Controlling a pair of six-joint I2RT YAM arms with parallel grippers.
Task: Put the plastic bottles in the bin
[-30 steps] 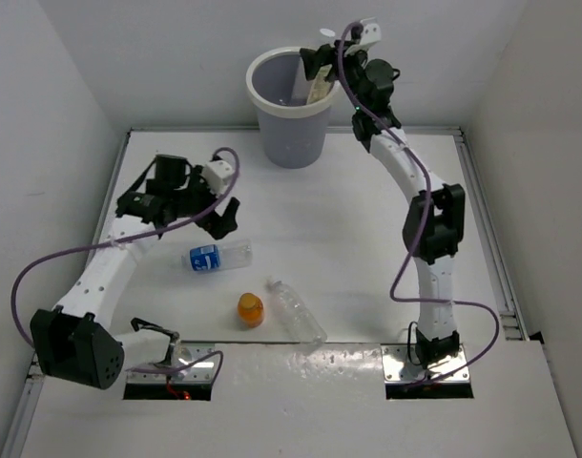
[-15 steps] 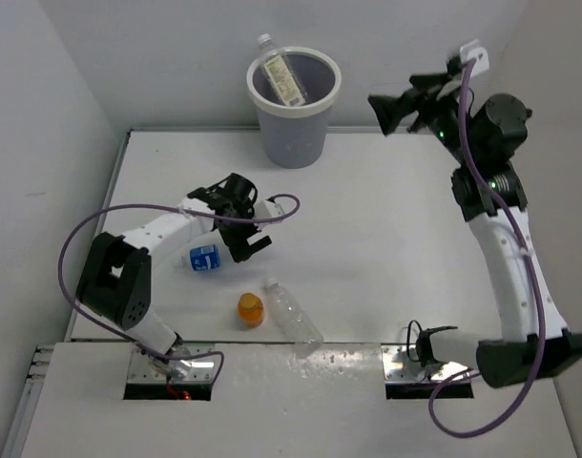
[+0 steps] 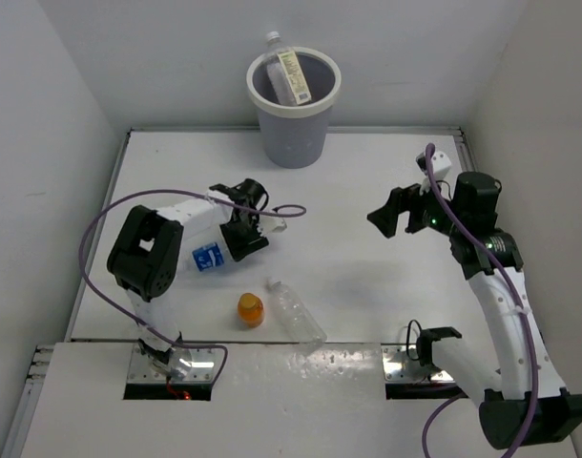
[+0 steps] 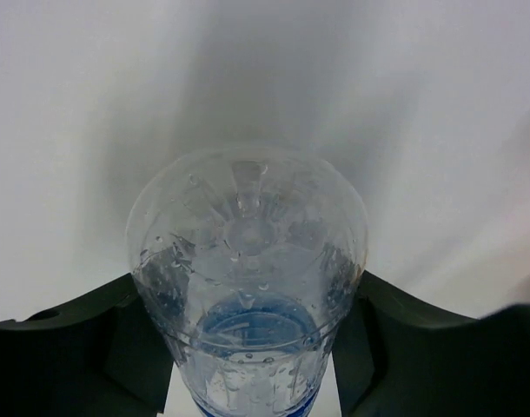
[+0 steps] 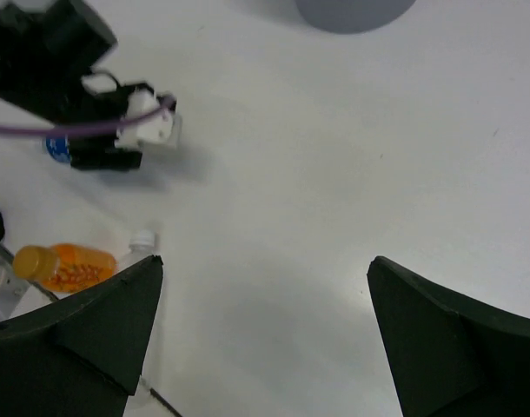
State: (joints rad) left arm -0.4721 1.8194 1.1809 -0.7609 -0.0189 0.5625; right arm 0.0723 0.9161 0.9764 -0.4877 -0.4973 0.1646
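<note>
A blue-labelled clear bottle (image 3: pixel 210 256) lies on its side left of centre. My left gripper (image 3: pixel 245 234) is at its base end, and in the left wrist view the two dark fingers press both sides of the bottle (image 4: pixel 248 278). A squat orange bottle (image 3: pixel 250 308) and a plain clear bottle (image 3: pixel 296 312) lie near the front. A cream-labelled bottle (image 3: pixel 289 74) leans inside the grey bin (image 3: pixel 293 138) at the back. My right gripper (image 3: pixel 384 218) hovers open over the right half of the table with nothing between its fingers.
White walls close in the table on the left, back and right. In the right wrist view the orange bottle (image 5: pixel 61 265), the plain bottle's white cap (image 5: pixel 142 239) and the bin's base (image 5: pixel 352 10) show. A purple cable (image 3: pixel 110 215) loops off the left arm.
My left gripper came down over the blue-labelled bottle and its fingers closed on it. My right arm swung away from the bin, where the cream-labelled bottle now rests, and lowered over the table.
</note>
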